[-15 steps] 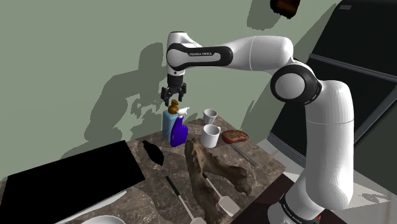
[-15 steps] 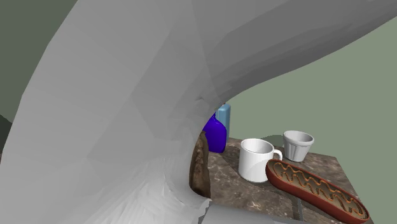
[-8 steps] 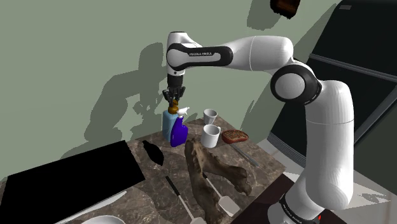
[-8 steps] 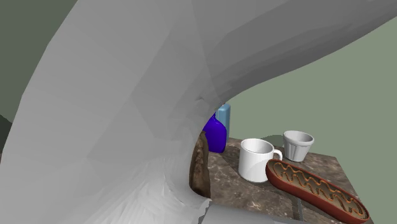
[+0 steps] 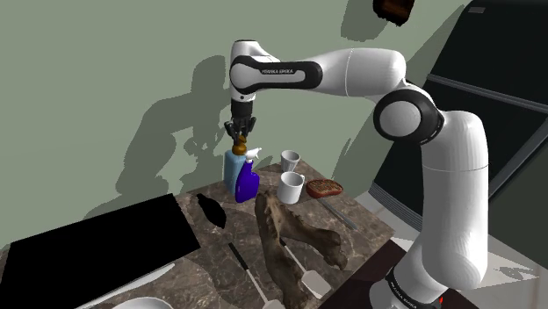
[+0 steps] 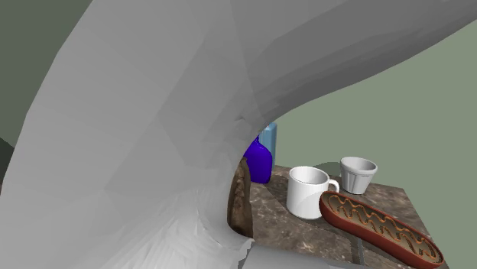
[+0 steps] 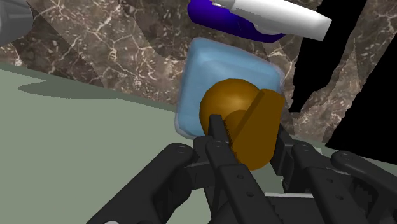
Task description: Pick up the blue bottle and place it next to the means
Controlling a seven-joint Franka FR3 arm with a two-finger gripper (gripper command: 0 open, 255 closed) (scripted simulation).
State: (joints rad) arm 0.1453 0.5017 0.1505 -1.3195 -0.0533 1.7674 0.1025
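Observation:
A light blue bottle [image 5: 234, 167] with a brown pump top [image 5: 240, 144] stands at the far edge of the marble table [image 5: 369, 224], close to the green wall. My gripper [image 5: 239, 133] hangs straight over it, shut on the pump top. In the wrist view the black fingers [image 7: 219, 130] clasp the brown pump top [image 7: 245, 121] above the light blue bottle [image 7: 216, 70]. A dark blue bottle [image 5: 248, 184] with a white spray head stands just in front of it. The second exterior view has the light blue bottle [image 6: 269, 141] behind the dark blue bottle [image 6: 259, 160].
A white mug [image 5: 292, 187] and a small white cup [image 5: 290, 161] stand beside the bottles, with a brown pastry [image 5: 326, 187] further along. Driftwood [image 5: 290, 228], a small black object [image 5: 211, 211] and a spatula [image 5: 250, 276] lie nearer. A black slab [image 5: 88, 241] covers the table's left.
The fingers stood open around the pump top a second ago and have closed on it. The hand now looks a touch higher.

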